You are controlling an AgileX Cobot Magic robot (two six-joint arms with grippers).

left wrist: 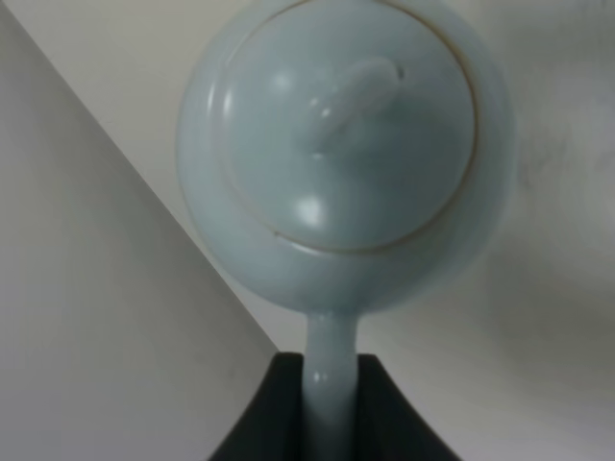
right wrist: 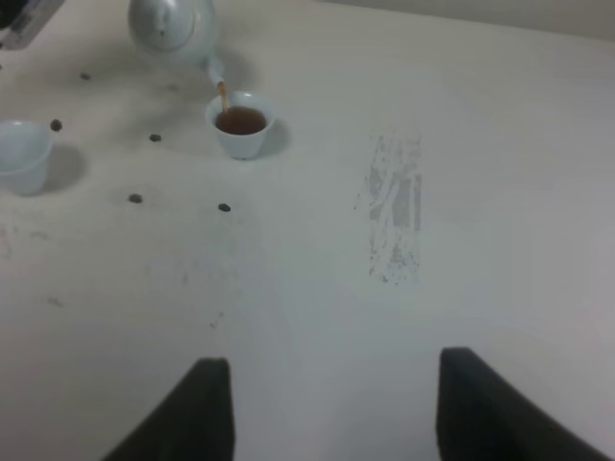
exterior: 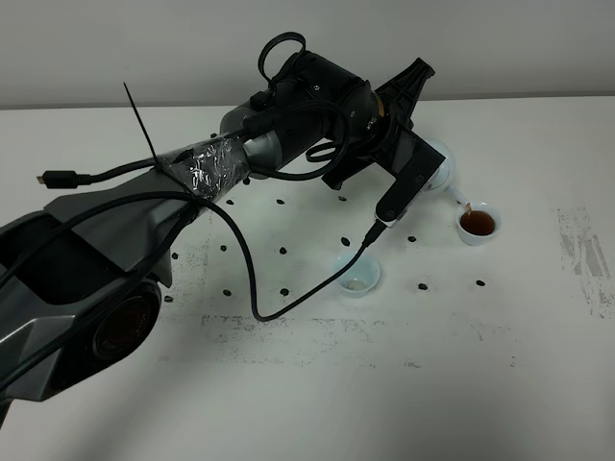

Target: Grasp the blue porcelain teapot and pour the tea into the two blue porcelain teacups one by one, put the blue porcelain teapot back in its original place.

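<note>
The left gripper (left wrist: 332,408), clamped on the blue porcelain teapot (left wrist: 341,154) by its handle, is pouring tea (right wrist: 240,121) into one teacup (right wrist: 240,145); the right gripper (right wrist: 334,403) is hanging with jaws apart.

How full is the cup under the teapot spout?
Partly full: brown tea shows inside the teacup, below its rim, and a thin stream falls in from the tipped teapot.

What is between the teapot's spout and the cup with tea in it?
A thin stream of brown tea, pouring from the blue porcelain teapot down into the teacup. The right wrist view shows it clearest.
</note>
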